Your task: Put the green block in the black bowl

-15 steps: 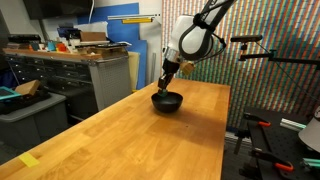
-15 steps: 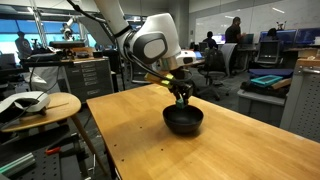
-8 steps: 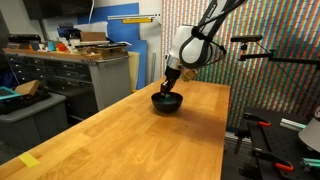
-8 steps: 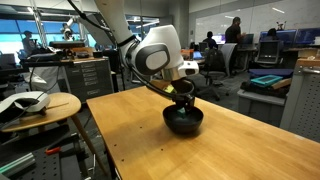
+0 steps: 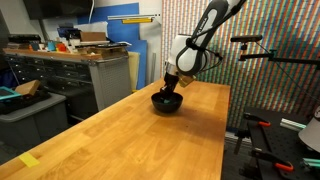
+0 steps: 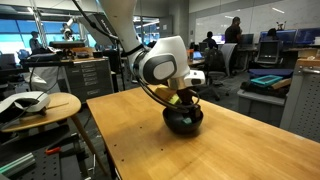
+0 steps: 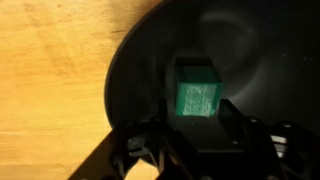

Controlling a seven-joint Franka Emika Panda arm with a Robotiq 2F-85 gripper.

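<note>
Found the green block (image 7: 197,93) lying inside the black bowl (image 7: 265,60), at twelve o'clock from the hand (image 7: 195,138) in the wrist view, just beyond the fingertips and touching neither. Saw the two fingers (image 7: 143,150) spread wide apart, at about seven and five o'clock from the block, clamped on nothing. Noted a small cube with straight edges and plain sides, bright green on its lit top face, darker on the side turned toward twelve o'clock, with a faint mottled sheen. Made out a round, glossy bowl, smooth and dark within, with a soft highlight at one o'clock from the block and a curved rim cutting across pale wood toward nine o'clock. In both exterior views, saw the hand (image 5: 170,90) (image 6: 187,103) hanging low over the mouth of the bowl (image 5: 167,103) (image 6: 185,123), on a light, grained wooden worktop (image 5: 140,140) (image 6: 135,125) with square edges. Could pick out the block in one of them, below the hand and inside the bowl's wall.
</note>
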